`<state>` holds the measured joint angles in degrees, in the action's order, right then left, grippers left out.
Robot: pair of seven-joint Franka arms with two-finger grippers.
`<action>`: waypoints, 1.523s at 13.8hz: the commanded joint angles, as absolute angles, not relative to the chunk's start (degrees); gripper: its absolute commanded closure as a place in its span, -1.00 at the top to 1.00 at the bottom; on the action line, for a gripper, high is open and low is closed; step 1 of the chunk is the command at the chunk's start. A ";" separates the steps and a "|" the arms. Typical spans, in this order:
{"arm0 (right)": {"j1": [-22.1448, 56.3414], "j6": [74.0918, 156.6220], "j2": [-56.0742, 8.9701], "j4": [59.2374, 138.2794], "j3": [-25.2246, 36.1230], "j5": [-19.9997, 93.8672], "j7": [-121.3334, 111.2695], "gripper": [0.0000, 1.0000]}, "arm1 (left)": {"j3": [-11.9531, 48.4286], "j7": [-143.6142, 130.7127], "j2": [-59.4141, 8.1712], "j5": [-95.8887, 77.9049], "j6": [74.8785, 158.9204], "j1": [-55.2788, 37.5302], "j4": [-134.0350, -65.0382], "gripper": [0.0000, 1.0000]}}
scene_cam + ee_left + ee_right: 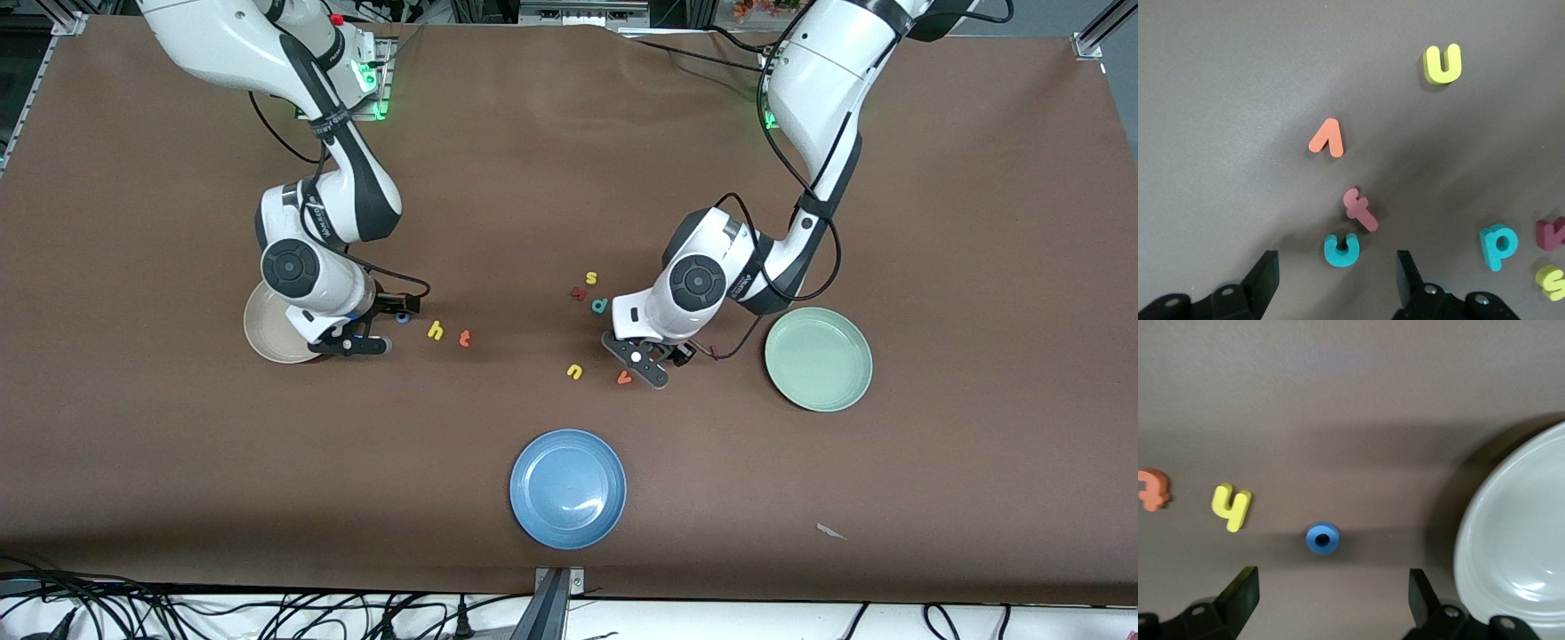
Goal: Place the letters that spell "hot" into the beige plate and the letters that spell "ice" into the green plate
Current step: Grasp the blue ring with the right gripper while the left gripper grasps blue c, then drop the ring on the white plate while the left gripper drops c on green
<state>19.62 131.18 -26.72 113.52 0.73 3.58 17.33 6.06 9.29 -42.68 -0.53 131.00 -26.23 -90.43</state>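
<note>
The teal foam letter c lies flat on the brown matte table near its middle, close beside the pinkish-red foam f, with the orange foam v and yellow foam u nearby. The left gripper hangs low over the c, its black fingers standing apart to either side and holding nothing. The letter looks light, soft and thin, so it should squash a little under pressure; gripping across its outer curved edges seems best, though the f close by it may get dragged along. The pale mint-green round plate sits empty toward the left arm's end of the table.

The right gripper hovers with fingers wide and empty over the small blue ring-shaped foam o, just beside the glossy cream-beige round plate. The yellow foam h and orange foam t lie in a row next to it. A blue round plate rests near the table's front edge.
</note>
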 commanded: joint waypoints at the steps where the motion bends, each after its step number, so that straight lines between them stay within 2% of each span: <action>1: 19.34 136.48 -26.19 117.15 -0.09 4.48 17.49 0.97 | 5.71 10.11 -43.59 3.94 131.40 -26.89 -90.00 0.40; 4: 19.34 139.30 -26.54 119.26 -0.09 4.57 17.49 0.77 | 5.71 10.11 -44.56 4.39 133.42 -27.07 -90.17 0.36; 5: 19.34 139.92 -26.89 119.35 -0.09 4.57 17.49 0.60 | 5.71 10.11 -44.82 4.39 133.50 -27.42 -90.18 0.36; 7: 19.34 142.54 -28.12 119.36 -0.17 4.57 17.49 0.59 | 5.71 10.11 -44.91 4.39 133.59 -27.51 -90.18 0.29; 9: 19.34 144.66 -29.26 119.36 -0.52 4.48 17.49 0.59 | 5.71 10.20 -44.91 4.39 133.59 -27.60 -90.26 -0.07; 11: 19.34 144.84 -29.27 119.27 -0.70 4.48 17.49 0.59 | 5.63 10.54 -44.82 4.74 133.51 -27.60 -90.61 -0.53; 12: 19.34 144.84 -29.18 119.35 -0.70 4.48 17.49 0.48 | 5.71 11.33 -44.65 6.23 133.16 -27.42 -90.62 -0.74; 13: 19.34 144.84 -29.27 119.36 -0.70 4.48 17.49 0.28 | 5.71 11.95 -44.39 6.85 132.89 -27.07 -90.62 -0.86; 15: 19.34 144.76 -29.27 119.36 -0.70 4.48 17.49 0.03 | 5.80 11.00 -42.81 6.86 131.23 -26.89 -90.62 -0.90; 16: 19.34 144.76 -29.27 119.36 -0.79 4.57 17.49 -0.04 | 5.71 10.90 -40.98 6.86 127.83 -26.81 -90.35 -0.90; 17: 19.34 144.76 -29.27 119.36 -0.79 4.48 17.49 -0.06 | 5.71 11.42 -38.78 6.77 124.05 -26.11 -90.00 -0.90; 18: 19.34 144.67 -29.27 119.36 -0.79 4.48 17.49 -0.07 | 5.80 11.69 -37.11 6.59 120.97 -24.45 -90.09 -1.00; 21: 19.34 144.49 -29.18 119.53 -0.79 4.48 17.40 -0.10 | 5.98 14.83 -34.89 6.68 113.93 -18.65 -90.09 -1.00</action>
<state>19.54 143.75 -28.89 119.00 -0.09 3.69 17.39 5.32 11.52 -36.95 5.11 117.22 -22.73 -88.67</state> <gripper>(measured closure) 0.546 0.731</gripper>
